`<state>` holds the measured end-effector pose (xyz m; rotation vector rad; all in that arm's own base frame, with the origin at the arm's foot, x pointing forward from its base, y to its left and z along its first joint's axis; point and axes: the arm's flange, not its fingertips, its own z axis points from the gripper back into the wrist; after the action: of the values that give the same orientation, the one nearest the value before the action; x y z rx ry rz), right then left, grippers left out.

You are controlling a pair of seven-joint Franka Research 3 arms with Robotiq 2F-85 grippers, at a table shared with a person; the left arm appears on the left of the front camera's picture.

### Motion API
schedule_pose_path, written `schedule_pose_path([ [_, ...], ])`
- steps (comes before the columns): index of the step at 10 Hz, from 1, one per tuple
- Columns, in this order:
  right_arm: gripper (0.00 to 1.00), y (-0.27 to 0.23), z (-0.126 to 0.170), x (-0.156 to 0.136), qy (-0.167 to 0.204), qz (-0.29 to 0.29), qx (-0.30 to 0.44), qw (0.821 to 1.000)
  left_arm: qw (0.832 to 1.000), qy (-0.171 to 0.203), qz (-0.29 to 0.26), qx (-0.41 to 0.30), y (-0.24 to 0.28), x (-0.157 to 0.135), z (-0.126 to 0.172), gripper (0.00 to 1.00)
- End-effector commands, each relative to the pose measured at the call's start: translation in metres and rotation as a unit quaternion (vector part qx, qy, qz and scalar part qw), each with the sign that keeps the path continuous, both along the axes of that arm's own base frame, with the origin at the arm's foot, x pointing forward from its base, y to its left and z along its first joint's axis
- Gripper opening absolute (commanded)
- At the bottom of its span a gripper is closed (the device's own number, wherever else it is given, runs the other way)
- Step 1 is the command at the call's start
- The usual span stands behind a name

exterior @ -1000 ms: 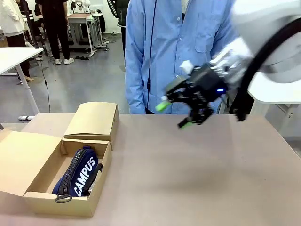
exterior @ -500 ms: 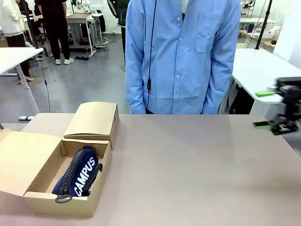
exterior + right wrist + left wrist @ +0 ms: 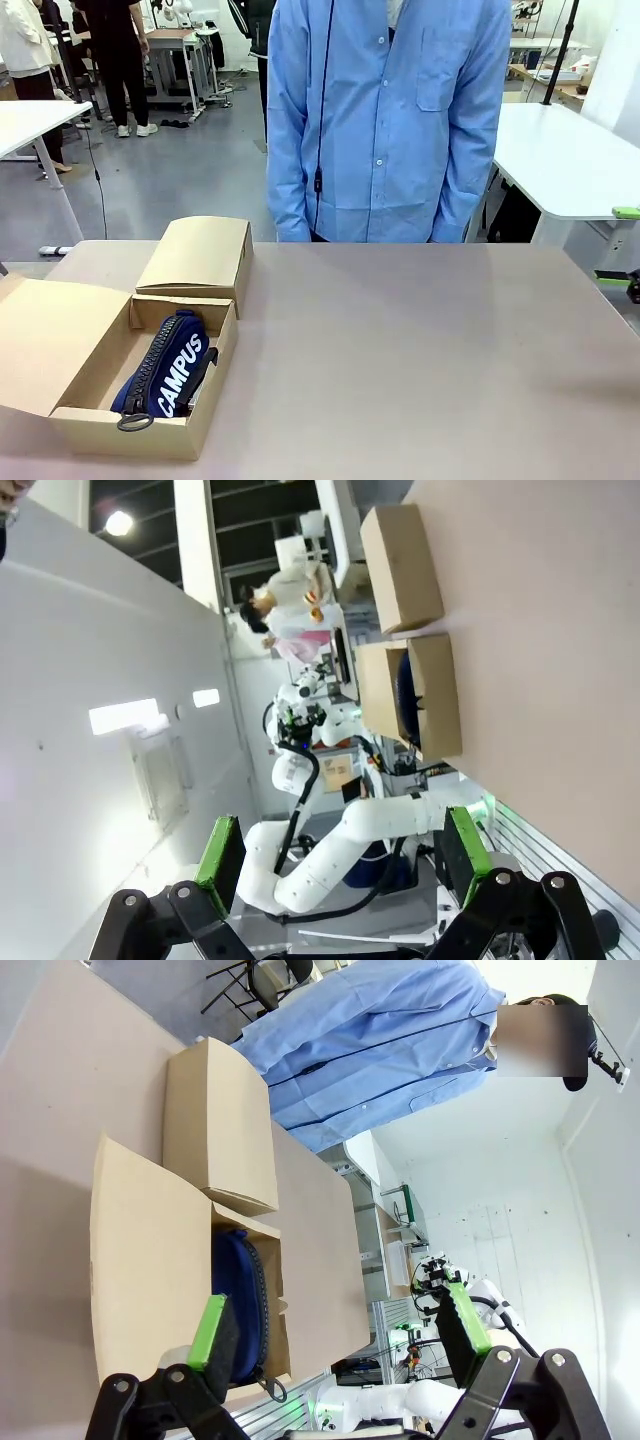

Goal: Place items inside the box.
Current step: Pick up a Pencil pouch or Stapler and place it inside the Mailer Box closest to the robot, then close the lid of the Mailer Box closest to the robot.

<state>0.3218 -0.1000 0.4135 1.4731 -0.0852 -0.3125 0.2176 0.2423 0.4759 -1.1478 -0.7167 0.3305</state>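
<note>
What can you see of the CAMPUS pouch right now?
The navy zip pouch lies inside the open box at the table's left near corner, running lengthwise and tilted on its side. It looks like soft fabric, with "CAMPUS" in white capitals along one face, a dark zip along its top and a ring pull at its near end. Its far end rests against the box's wall.

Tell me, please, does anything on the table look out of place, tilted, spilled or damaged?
Nothing stands out. The navy pouch lies inside the open box, whose flap is folded back, and the smaller closed box sits squarely behind it. Nothing looks spilled or damaged.
</note>
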Motion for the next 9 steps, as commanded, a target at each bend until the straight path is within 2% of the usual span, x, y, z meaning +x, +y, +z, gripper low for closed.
schedule_pose_path([
  [1, 1.0, 0.006, 0.012, -0.002, 0.004, 0.009, 0.005, 1.0, 1.0, -0.016, -0.001, -0.005, -0.001, 0.0, 0.002, 1.0],
  [7, 1.0, 0.006, 0.012, -0.002, 0.004, 0.009, 0.005, 1.0, 1.0, -0.016, -0.001, -0.005, -0.001, 0.0, 0.002, 1.0],
  [8, 1.0, 0.006, 0.012, -0.002, 0.004, 0.009, 0.005, 1.0, 1.0, 0.0, 0.0, 0.0, 0.0, 0.0, 0.0, 1.0],
  [9, 1.0, 0.006, 0.012, -0.002, 0.004, 0.009, 0.005, 1.0, 0.988, -0.123, -0.014, 0.095, -0.009, 0.017, 0.019, 1.0],
])
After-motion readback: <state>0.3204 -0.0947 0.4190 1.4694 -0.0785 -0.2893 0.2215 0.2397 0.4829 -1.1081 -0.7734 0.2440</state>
